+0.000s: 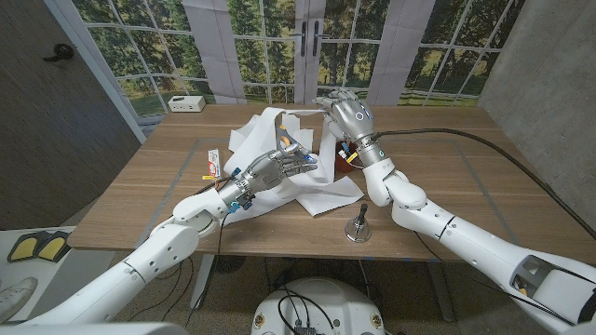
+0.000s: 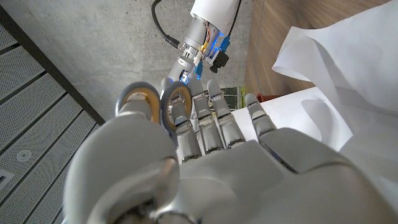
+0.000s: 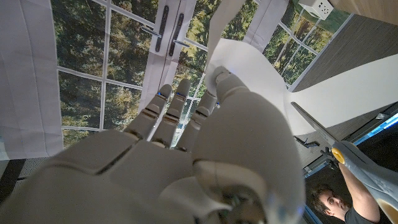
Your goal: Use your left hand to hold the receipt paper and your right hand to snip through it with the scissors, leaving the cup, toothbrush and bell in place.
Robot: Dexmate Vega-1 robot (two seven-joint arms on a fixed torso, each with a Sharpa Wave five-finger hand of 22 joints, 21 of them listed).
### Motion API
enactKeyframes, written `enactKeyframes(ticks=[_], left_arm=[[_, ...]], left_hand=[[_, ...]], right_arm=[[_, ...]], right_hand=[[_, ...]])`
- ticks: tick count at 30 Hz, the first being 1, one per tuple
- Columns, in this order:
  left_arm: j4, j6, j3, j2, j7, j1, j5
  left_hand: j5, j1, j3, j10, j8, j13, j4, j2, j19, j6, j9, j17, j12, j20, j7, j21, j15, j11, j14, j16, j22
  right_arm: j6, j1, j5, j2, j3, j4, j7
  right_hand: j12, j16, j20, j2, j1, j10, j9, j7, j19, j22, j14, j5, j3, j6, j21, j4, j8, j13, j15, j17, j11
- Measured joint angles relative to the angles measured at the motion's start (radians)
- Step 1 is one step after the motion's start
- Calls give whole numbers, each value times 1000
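White paper [image 1: 289,158] is heaped at the middle of the wooden table [image 1: 438,177]. Scissors [image 1: 294,149] are held in the left hand [image 1: 276,167], fingers curled through the yellow rings. An edge of paper is pinched by the right hand [image 1: 346,112] further back. A bell [image 1: 357,226] is seen near the front edge.

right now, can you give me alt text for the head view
The left hand holds scissors over crumpled white paper on a wooden table, while the right hand grips the paper's raised far edge. A small bell stands near the front edge, and a toothbrush lies left of the paper.
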Motion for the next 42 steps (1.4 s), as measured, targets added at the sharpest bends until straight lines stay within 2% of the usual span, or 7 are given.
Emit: enactKeyframes(ticks=[3,5,21,25,26,42], left_arm=[[0,6,1,1,-2,3,-3],[0,12,2,3,-2,4,-4],[-14,32,17,12,4,9,4],[-18,32,19,14,4,11,8],[-18,32,19,14,4,12,8],[-35,27,20,22,16,29,15]], left_hand=[[-5,6,0,0,7,1,0,-6,0,0,2,5,0,0,0,0,0,0,0,3,0],[-5,7,11,4,8,5,11,-7,0,6,6,9,0,0,6,0,0,4,0,3,0],[-13,15,12,21,27,18,12,-15,-4,23,29,23,22,4,23,0,4,21,3,14,2],[-13,15,13,22,33,18,12,-15,-4,23,32,28,24,4,23,0,4,21,3,14,3],[-14,15,25,22,34,20,24,-15,-4,23,34,28,25,4,23,0,1,22,6,14,3],[-21,15,29,25,35,28,24,-15,-4,23,47,32,33,4,24,0,0,25,7,14,3]], right_arm=[[-5,-4,-1,1,-2,-4,0],[-8,-7,-1,1,-3,-6,0],[-15,-20,-1,-11,0,-21,-4],[-16,-26,-1,-17,4,-28,-7],[-16,-26,-1,-17,4,-28,-7],[-16,-40,-4,-23,11,-35,-17]], right_hand=[[0,0,0,0,0,-4,0,-2,0,0,3,0,-7,2,0,2,0,0,3,0,-4],[0,0,0,0,0,-4,0,-2,0,0,3,0,-8,2,0,0,0,0,3,0,-4],[0,-4,0,0,0,-4,0,-2,0,0,3,0,-8,2,0,0,0,-1,3,0,-4],[-1,-4,0,0,0,-4,0,-2,0,0,3,0,-8,2,0,0,0,-1,3,5,-4],[-1,-4,0,0,0,-4,0,-2,0,0,3,0,-8,2,0,0,0,-1,3,5,-4],[5,-4,0,0,0,-4,0,-2,0,0,9,0,-8,2,0,0,0,0,-2,5,-4]])
